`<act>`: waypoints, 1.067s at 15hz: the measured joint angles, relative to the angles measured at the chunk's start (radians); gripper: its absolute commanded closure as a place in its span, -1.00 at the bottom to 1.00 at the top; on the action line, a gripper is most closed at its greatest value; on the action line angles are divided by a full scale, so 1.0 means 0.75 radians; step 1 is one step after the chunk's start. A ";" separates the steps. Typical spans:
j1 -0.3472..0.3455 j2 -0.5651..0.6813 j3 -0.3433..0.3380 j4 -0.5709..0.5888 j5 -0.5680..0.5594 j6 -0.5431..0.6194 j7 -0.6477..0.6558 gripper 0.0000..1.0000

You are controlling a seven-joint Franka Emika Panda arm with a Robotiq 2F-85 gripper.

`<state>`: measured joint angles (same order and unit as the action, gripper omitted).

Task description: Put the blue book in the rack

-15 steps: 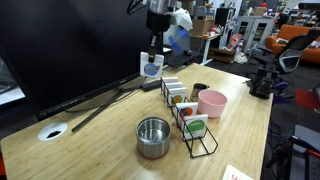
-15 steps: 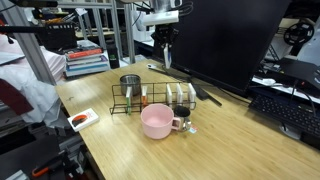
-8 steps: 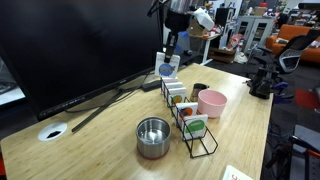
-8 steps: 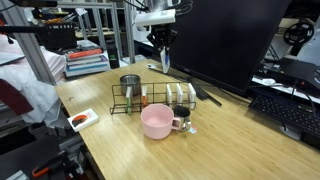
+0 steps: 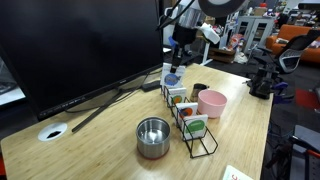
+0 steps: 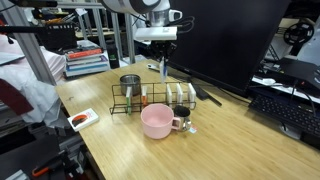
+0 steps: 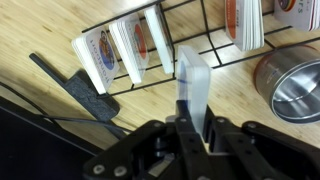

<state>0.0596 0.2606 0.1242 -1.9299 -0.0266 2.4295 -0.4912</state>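
My gripper (image 5: 178, 58) is shut on the blue book (image 5: 172, 77), a thin pale blue card held upright just above the monitor side of the rack's middle. In an exterior view the gripper (image 6: 163, 58) holds the book (image 6: 164, 72) over the rack (image 6: 153, 99). In the wrist view the book (image 7: 192, 80) shows edge-on between the jaws (image 7: 196, 128), and the black wire rack (image 7: 170, 40) lies below with several books standing in its slots.
A steel bowl (image 5: 153, 137) stands by the rack's near end and shows in the wrist view (image 7: 296, 86). A pink mug (image 5: 211, 102) sits beside the rack. A large monitor (image 5: 80, 45) and its black foot (image 7: 80, 88) lie close behind.
My gripper has carried the blue book away from the monitor and down toward the gap in the middle of the rack.
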 measured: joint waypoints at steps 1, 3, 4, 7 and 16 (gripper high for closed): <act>-0.003 -0.002 0.000 -0.011 0.000 0.000 -0.011 0.93; -0.010 -0.010 -0.001 -0.030 0.000 0.000 -0.030 0.93; -0.016 -0.019 -0.001 -0.039 -0.001 -0.001 -0.041 0.93; -0.033 -0.048 -0.002 -0.072 -0.001 -0.008 -0.081 0.93; -0.031 -0.056 0.008 -0.143 -0.008 -0.027 -0.154 0.93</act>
<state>0.0362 0.2184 0.1304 -2.0374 -0.0327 2.4090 -0.6064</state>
